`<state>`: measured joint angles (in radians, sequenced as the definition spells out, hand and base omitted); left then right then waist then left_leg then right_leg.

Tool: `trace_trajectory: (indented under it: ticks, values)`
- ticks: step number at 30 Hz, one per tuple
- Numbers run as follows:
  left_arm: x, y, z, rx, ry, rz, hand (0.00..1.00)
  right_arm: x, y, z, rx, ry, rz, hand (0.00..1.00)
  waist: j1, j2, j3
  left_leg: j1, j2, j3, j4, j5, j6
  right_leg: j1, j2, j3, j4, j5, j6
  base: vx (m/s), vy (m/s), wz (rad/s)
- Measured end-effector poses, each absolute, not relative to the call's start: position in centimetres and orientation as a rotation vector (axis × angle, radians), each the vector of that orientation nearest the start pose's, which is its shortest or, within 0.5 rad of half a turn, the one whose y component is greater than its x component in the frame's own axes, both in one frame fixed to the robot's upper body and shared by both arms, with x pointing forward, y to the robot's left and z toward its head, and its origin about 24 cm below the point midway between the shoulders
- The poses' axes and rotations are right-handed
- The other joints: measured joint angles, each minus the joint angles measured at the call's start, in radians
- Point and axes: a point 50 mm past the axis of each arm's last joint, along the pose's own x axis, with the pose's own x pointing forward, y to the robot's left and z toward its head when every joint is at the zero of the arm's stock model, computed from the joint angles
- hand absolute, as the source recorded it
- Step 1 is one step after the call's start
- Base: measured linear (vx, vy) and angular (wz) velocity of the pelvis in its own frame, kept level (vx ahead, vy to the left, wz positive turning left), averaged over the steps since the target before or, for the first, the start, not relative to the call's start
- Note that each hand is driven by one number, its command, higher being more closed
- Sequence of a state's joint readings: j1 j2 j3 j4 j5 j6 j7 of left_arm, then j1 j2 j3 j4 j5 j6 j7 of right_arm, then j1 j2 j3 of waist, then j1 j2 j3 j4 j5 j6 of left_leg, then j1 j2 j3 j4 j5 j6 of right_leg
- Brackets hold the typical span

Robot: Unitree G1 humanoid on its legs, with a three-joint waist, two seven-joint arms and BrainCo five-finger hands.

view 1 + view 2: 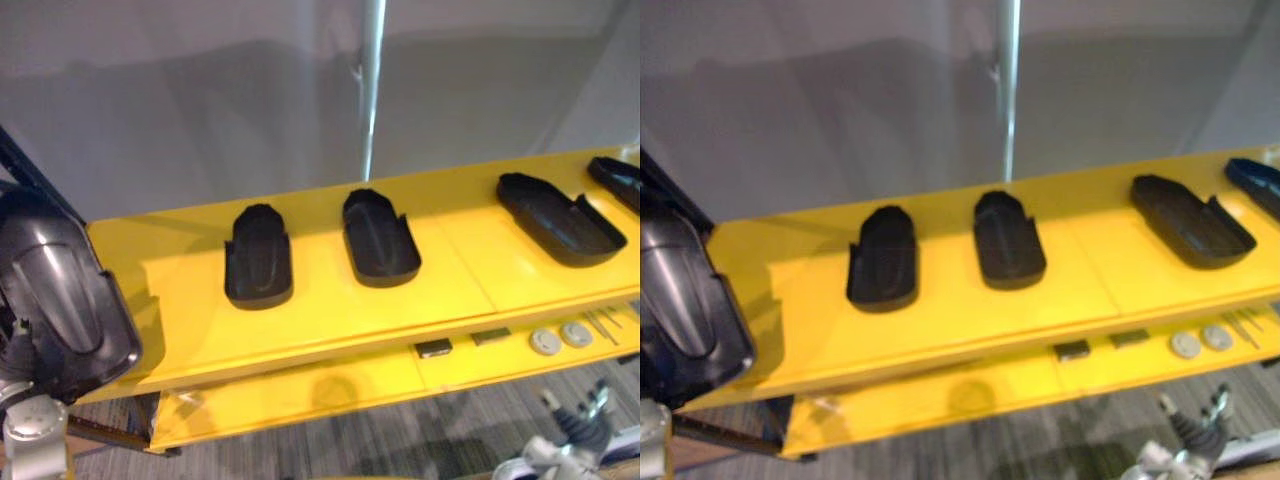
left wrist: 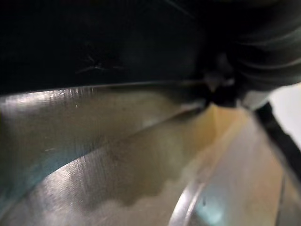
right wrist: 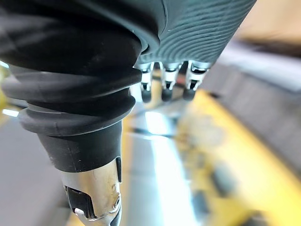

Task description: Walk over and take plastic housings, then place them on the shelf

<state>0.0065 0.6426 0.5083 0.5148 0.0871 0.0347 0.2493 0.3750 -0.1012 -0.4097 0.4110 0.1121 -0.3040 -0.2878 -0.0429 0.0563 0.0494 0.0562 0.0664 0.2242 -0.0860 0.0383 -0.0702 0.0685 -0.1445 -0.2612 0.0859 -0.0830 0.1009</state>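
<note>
- Yellow shelf (image 1: 330, 320): four housings (image 1: 259, 255) along top.
- Fifth housing (image 1: 55, 300): off left end, held in left robot hand (image 2: 268, 52).
- Right robot hand (image 1: 575, 425): slack, empty.
- Step: placing; next, lower onto bare left end.

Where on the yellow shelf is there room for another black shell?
Bare yellow lies between the second housing and third housing, and at the shelf's left end, beside the first housing. The right end is crowded: the fourth housing sits close to the third.
</note>
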Motion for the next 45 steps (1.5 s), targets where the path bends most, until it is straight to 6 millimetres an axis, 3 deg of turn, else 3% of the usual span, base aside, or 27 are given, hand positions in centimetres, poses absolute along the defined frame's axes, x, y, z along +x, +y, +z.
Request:
trace_trajectory:
  ticks: [6,12,17,25,35,45]
  values:
    - [23.4,43.4,11.2,0.774,0.343,0.732,1.00,6.1,-29.1,-9.6,-0.084,0.613,-0.845,0.00,0.001,0.001,0.017,0.001,-0.007,0.001,-0.001,0.000,0.000,0.002,-0.005,-0.003,0.000,0.001,0.002,0.00,0.000,0.00]
    - [26.7,42.9,15.1,0.894,0.345,0.619,1.00,4.0,-28.4,-11.7,-0.006,0.771,-0.836,0.00,-0.014,0.002,0.071,-0.005,-0.018,0.003,-0.002,0.000,0.000,0.001,-0.014,-0.004,-0.008,0.006,0.010,0.01,0.006,0.01]
    - [27.6,42.7,14.9,0.909,0.438,0.556,1.00,3.8,-27.8,-12.6,0.027,0.824,-0.813,0.00,-0.029,0.005,0.098,-0.005,-0.020,0.010,-0.001,0.001,0.000,0.000,-0.014,-0.007,-0.012,0.006,0.009,0.04,0.002,0.02]
    - [26.1,44.7,14.9,0.926,0.552,0.587,1.00,3.9,-27.5,-13.1,0.050,0.844,-0.809,0.00,-0.039,-0.015,0.133,-0.003,-0.020,0.037,0.004,0.001,0.000,-0.003,-0.013,-0.001,-0.011,0.005,0.008,0.01,0.000,-0.01]
    - [25.6,45.1,14.2,0.909,0.585,0.597,1.00,3.8,-27.1,-13.4,0.094,0.850,-0.831,0.00,-0.034,-0.046,0.154,-0.010,-0.020,0.052,0.003,0.001,0.001,-0.031,-0.014,0.022,0.008,0.003,0.003,-0.02,0.007,-0.06]
    - [26.3,44.2,13.4,0.871,0.524,0.608,1.00,4.4,-27.2,-13.2,0.099,0.828,-0.829,0.00,-0.036,-0.046,0.205,-0.023,-0.020,0.058,0.004,0.001,0.001,-0.041,-0.013,0.026,0.000,0.004,0.001,0.01,0.000,0.00]
